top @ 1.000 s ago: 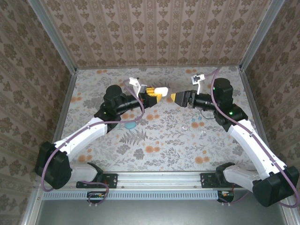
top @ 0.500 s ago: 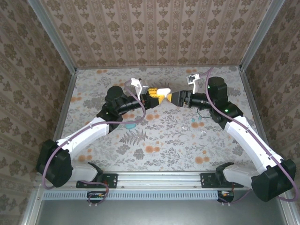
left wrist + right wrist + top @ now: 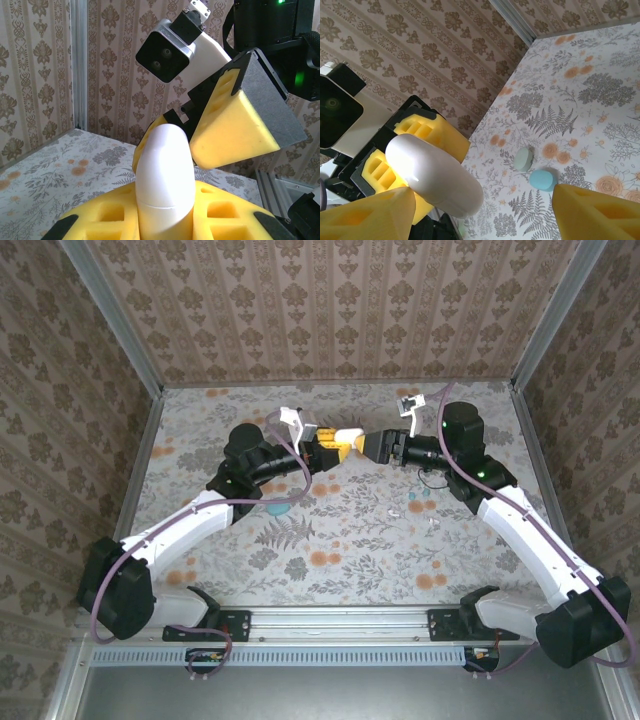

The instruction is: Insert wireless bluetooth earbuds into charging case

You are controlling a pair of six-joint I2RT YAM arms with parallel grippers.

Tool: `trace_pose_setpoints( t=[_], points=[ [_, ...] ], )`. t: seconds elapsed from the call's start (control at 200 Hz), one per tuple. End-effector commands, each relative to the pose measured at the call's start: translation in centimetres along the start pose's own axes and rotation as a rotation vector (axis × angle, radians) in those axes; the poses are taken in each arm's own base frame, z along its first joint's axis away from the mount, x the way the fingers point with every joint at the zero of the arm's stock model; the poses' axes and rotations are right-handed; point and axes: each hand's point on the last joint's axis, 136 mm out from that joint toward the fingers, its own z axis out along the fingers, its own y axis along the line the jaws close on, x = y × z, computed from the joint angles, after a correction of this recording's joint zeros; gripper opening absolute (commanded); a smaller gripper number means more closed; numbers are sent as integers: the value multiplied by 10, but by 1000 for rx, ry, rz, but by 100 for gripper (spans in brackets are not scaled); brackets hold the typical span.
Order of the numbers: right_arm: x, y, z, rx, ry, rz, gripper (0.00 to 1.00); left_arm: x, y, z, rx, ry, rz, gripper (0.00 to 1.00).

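My left gripper [image 3: 336,444] is raised over the back of the table, shut on a white rounded item with a seam [image 3: 165,175]; its yellow pads [image 3: 220,215] clamp the lower part. My right gripper [image 3: 373,445] faces it, open, its yellow fingers [image 3: 235,125] on either side of the white item's [image 3: 435,175] free end. The charging case lies on the table as two oval halves, one blue [image 3: 543,179] and one paler green [image 3: 523,159], under the left arm [image 3: 272,508]. Two tiny whitish earbuds [image 3: 394,510] [image 3: 434,525] lie on the table below the right arm.
A floral cloth [image 3: 330,540] covers the table. Patterned walls with metal corner posts [image 3: 140,440] enclose it on three sides. A black cable [image 3: 435,480] loops under the right wrist. Both arms meet above the back centre.
My right gripper has moved left until its open fingers flank the white item. The left gripper shifted slightly right, still holding it.
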Motion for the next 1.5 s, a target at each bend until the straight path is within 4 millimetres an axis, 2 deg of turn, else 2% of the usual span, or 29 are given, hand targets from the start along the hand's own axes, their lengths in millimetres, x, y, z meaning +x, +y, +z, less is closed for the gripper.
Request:
trace_pose_setpoints(
  t=[0.0, 0.095, 0.36, 0.49, 0.61, 0.775, 0.98, 1.205, 1.495],
  points=[
    [-24, 11, -2, -7, -80, -16, 74, -9, -12, -2, 46, -28, 41, 19],
    [-28, 11, -2, -3, -87, -15, 74, -9, -13, -3, 40, -30, 52, 19],
    [-33, -5, 3, 75, -87, 13, 74, -10, -14, -6, 29, -33, 64, 19],
    [-30, 16, 1, -22, -68, -40, 74, -10, -9, -8, -7, -37, 59, 19],
    [-18, 30, -7, -92, -37, -100, 77, -13, -7, -8, -17, -50, 59, 19],
    [-3, 16, -5, -30, 30, -96, 76, -19, -8, -8, -13, -74, 51, 19],
    [0, 8, 2, -22, 48, -77, 75, -22, -11, -6, 6, -73, 48, 19],
    [-10, 2, 4, 8, 8, -56, 73, -17, -27, -2, 92, -25, 60, 19],
    [-23, 0, 2, 24, -37, -43, 73, -16, -32, -2, 105, -9, 70, 20]
  ],
)
